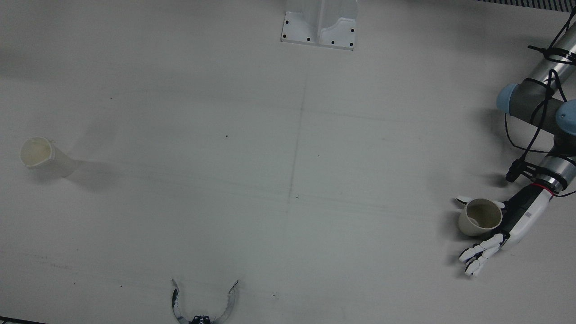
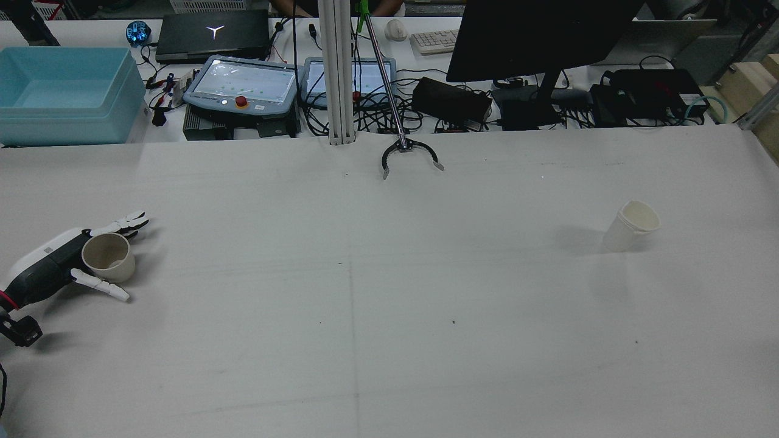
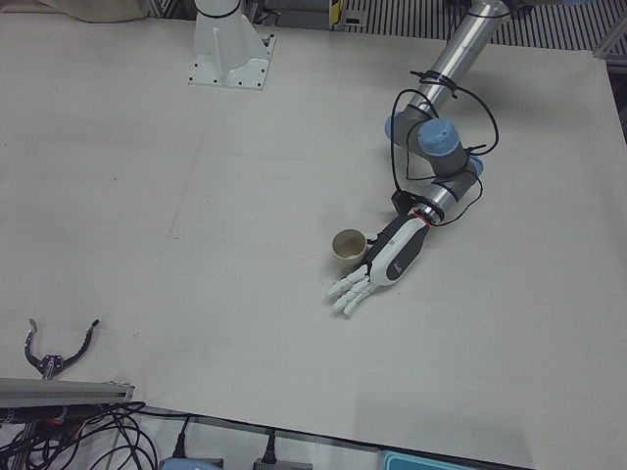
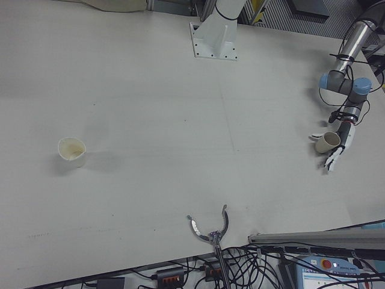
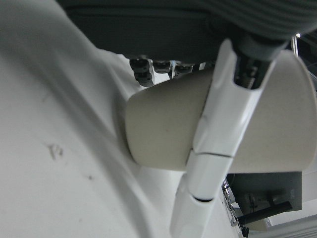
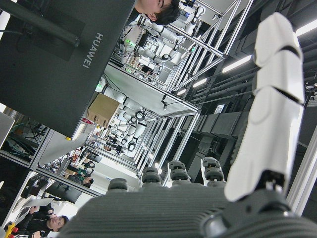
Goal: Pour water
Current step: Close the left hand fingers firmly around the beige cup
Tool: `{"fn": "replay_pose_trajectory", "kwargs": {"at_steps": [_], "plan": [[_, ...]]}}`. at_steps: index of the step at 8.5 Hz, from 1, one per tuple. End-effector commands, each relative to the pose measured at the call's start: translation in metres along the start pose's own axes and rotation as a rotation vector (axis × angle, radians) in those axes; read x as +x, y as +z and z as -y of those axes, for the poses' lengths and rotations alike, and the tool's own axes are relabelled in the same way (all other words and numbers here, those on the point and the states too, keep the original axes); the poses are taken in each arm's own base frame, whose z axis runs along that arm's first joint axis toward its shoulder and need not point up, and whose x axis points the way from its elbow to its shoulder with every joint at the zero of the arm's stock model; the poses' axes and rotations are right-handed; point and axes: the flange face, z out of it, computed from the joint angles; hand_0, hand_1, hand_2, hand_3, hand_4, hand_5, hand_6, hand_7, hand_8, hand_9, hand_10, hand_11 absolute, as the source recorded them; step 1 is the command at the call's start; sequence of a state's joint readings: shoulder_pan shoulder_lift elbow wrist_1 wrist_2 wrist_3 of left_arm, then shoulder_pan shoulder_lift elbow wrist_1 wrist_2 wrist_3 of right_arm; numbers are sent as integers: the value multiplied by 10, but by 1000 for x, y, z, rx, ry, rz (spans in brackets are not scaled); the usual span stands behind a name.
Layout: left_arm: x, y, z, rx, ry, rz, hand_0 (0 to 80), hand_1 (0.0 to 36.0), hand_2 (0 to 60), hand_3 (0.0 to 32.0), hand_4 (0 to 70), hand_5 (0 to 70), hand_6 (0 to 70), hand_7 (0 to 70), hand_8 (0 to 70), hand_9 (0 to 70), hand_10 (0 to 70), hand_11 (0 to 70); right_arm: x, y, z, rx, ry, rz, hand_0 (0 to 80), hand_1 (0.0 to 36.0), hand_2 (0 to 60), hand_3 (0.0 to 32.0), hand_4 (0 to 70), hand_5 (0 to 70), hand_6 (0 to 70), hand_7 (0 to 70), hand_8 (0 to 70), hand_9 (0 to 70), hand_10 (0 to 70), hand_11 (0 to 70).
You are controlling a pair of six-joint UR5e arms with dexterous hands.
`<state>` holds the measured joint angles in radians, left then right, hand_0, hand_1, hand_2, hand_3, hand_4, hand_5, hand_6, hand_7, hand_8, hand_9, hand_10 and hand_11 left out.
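A beige paper cup [image 1: 480, 218] [image 2: 109, 257] stands upright well in from the table's edges, on the robot's left. My left hand [image 1: 522, 217] [image 2: 53, 267] lies low around it, open: the thumb [image 5: 223, 139] passes along one side, the straight fingers [image 1: 479, 256] lie on the other, and the cup rests near the palm. A white cup with a small spout [image 1: 42, 155] [image 2: 632, 225] stands alone far over on the robot's right half. My right hand [image 6: 208, 198] shows only in its own view, raised toward the room, fingers apart, holding nothing.
A black grabber claw [image 1: 204, 306] [image 2: 409, 155] rests at the table's far edge, middle. An arm pedestal [image 1: 319, 22] stands at the robot's side. Behind the table lie a blue bin [image 2: 61, 91], pendants and a monitor.
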<state>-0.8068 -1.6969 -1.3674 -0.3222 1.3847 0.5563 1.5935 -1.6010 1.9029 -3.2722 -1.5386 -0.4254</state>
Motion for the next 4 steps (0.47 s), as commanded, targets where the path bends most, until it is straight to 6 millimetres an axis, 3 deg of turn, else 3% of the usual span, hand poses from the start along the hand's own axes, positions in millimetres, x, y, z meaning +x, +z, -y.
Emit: {"fn": "replay_pose_trajectory", "kwargs": {"at_steps": [1, 4], "plan": [[-1, -2, 1, 11, -19, 9, 800, 360, 0, 0, 275, 0, 49, 56, 39, 8, 57, 136, 0, 0, 1, 1, -1, 0, 516, 199, 137, 82, 3, 73, 64, 72, 62, 36, 0, 0], [-1, -2, 3, 16, -20, 10, 800, 360, 0, 0, 284, 0, 50, 58, 39, 9, 60, 140, 0, 0, 1, 3, -1, 1, 515, 197, 133, 84, 7, 73, 64, 68, 60, 34, 0, 0]]}}
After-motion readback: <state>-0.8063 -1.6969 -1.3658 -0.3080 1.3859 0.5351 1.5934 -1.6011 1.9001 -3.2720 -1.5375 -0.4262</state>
